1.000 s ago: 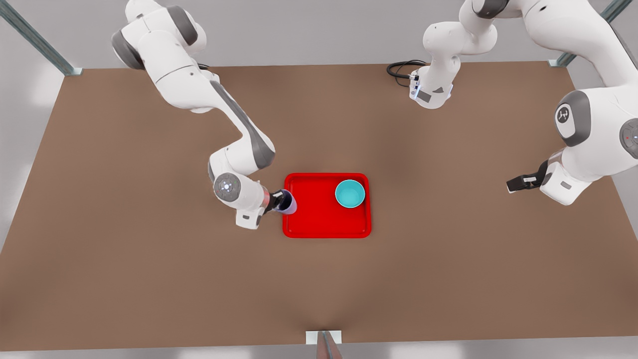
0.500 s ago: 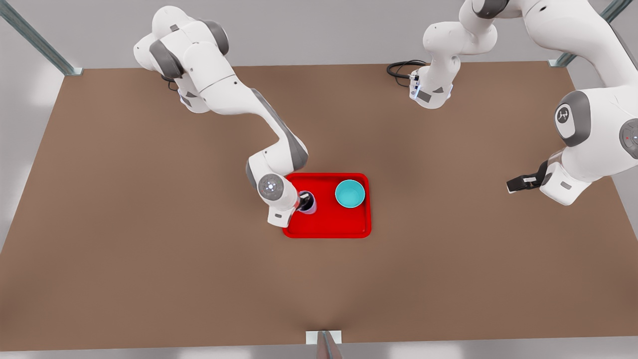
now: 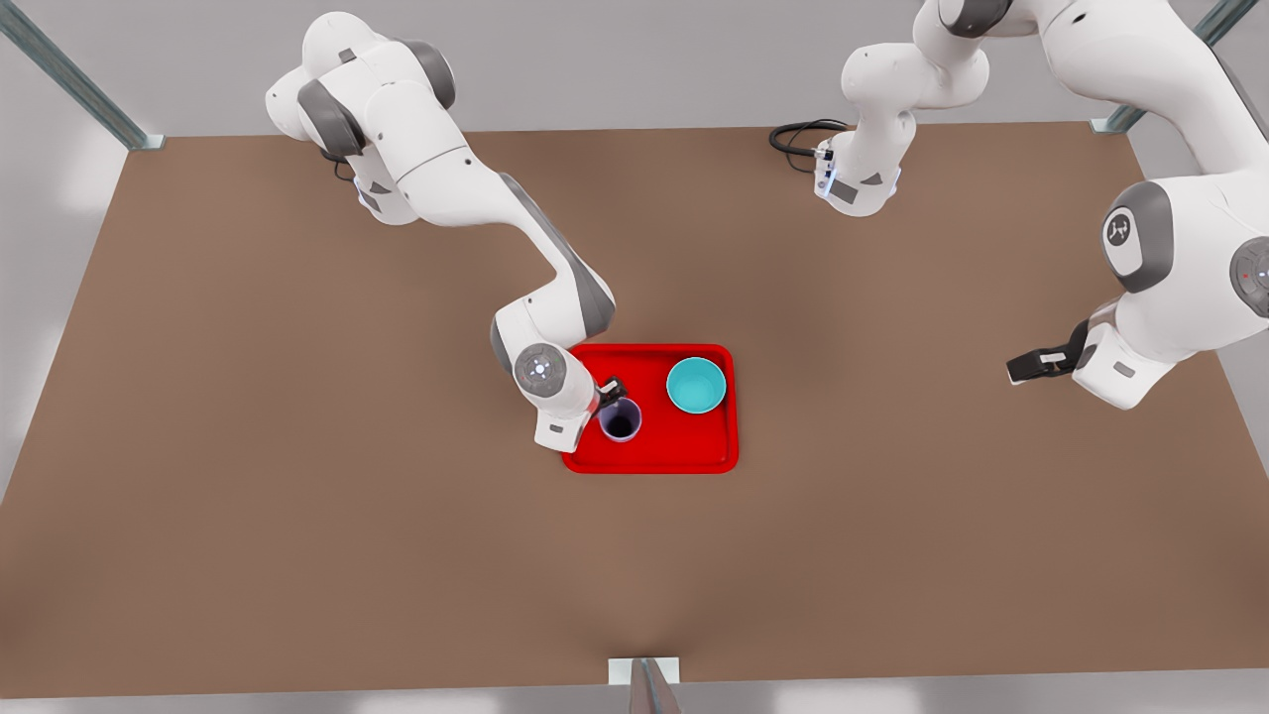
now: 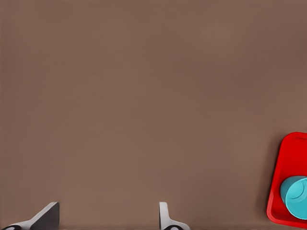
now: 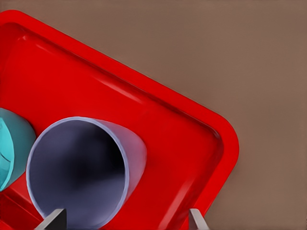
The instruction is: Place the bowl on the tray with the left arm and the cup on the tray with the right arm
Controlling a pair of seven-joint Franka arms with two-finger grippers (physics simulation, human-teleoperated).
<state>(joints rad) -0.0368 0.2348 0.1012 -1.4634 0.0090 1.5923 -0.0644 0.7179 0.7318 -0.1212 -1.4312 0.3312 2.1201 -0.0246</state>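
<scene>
**Hovering over the cup on the tray**

Hanging just above the tray, my right gripper is at the tray's end on the front view's left. Its fingers are spread wide with nothing clamped between them. In my right wrist view one fingertip is in front of the cup's rim, and the other sits well off to the side over bare red tray. Whether that first fingertip touches the rim I cannot tell.

The cup stands upright on the tray, its dark mouth facing up, in the half toward the front view's left. The bowl also sits on the tray, in the corner toward the front view's right and the far edge. It is near the cup, and in the front view a strip of red shows between them. From my right wrist the cup is in the foreground, with the bowl at the edge of the picture beside it.

My left gripper waits over the brown table, well apart from the tray, toward the front view's right. Its fingers are wide open and hold nothing. My left wrist view looks over bare table, with a corner of the tray and the bowl far off.
</scene>
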